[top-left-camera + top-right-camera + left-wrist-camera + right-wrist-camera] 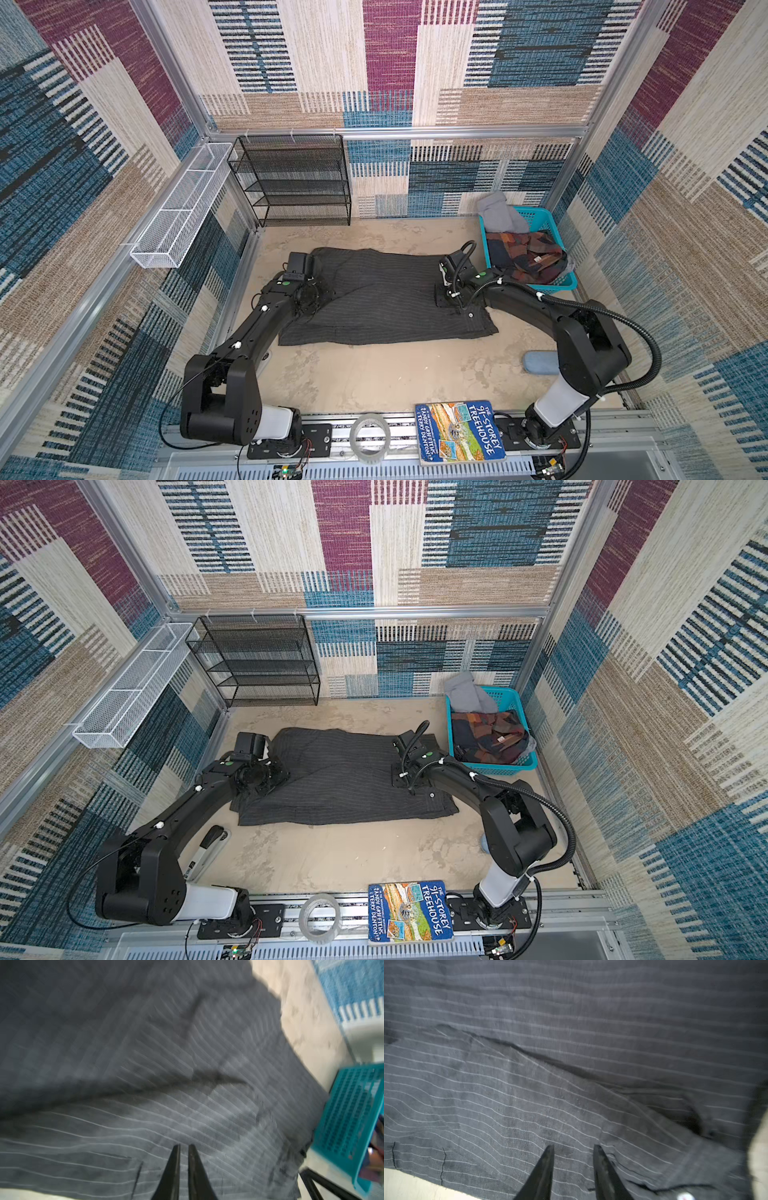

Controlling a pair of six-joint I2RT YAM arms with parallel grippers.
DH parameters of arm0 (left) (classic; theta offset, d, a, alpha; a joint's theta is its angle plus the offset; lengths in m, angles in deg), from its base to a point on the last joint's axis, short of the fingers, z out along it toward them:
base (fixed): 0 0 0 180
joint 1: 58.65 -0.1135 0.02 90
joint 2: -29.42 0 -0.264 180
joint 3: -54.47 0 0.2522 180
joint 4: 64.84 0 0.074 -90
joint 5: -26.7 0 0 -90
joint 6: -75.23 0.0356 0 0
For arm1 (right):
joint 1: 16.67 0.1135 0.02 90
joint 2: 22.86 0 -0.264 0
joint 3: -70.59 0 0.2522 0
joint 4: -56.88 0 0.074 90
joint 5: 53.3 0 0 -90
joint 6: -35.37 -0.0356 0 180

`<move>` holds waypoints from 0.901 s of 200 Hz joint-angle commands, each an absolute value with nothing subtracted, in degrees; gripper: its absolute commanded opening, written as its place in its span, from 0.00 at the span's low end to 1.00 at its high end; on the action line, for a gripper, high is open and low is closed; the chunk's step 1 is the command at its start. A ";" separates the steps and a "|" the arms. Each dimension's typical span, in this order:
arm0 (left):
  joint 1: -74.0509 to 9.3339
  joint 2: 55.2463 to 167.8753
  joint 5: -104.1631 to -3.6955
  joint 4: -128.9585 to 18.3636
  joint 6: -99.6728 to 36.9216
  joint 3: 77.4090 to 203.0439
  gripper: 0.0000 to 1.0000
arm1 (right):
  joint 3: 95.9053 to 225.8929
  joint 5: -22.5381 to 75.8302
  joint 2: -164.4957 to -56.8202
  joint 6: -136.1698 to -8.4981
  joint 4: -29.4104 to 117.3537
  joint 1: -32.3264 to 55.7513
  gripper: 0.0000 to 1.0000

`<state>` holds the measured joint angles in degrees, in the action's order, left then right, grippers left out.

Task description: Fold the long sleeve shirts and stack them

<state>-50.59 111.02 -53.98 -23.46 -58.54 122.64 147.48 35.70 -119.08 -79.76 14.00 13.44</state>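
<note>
A charcoal-grey pinstriped long sleeve shirt (382, 299) (340, 779) lies spread flat on the sandy table in both top views. It fills the left wrist view (124, 1064) and the right wrist view (550, 1043). My left gripper (311, 300) (184, 1146) hovers low over the shirt's left part, its jaws shut with only a sliver between them and no cloth pinched. My right gripper (446, 297) (573, 1147) is over the shirt's right part near a white button. Its jaws stand apart, with flat cloth showing between them.
A teal basket (557, 286) at the back right holds a plaid garment (528, 257) and a grey one (496, 214). A black mesh shelf (295, 178) and a white wire tray (178, 208) stand at the back left. A book (459, 432) and a tape roll (370, 434) lie on the front rail.
</note>
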 commanded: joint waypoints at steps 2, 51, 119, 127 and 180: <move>-50.06 113.55 -53.50 -26.72 -61.93 119.84 0.12 | 144.62 34.26 -120.22 -82.13 20.62 13.14 0.34; -50.37 120.69 -59.27 -28.77 -63.95 118.41 0.10 | 140.11 35.21 -121.49 -82.77 22.99 9.31 0.34; -57.25 122.70 -60.32 -28.52 -66.11 116.29 0.09 | 138.74 36.01 -120.27 -81.79 20.63 7.20 0.34; -58.36 122.39 -59.78 -28.08 -66.03 116.26 0.09 | 139.30 35.95 -119.84 -81.71 19.72 7.17 0.35; -59.88 113.70 -56.11 -20.99 -63.85 121.38 0.15 | 150.36 36.22 -115.98 -78.35 12.92 7.08 0.42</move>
<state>-59.71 117.29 -56.91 -26.17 -65.58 118.09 145.27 34.37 -116.79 -80.68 15.57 7.19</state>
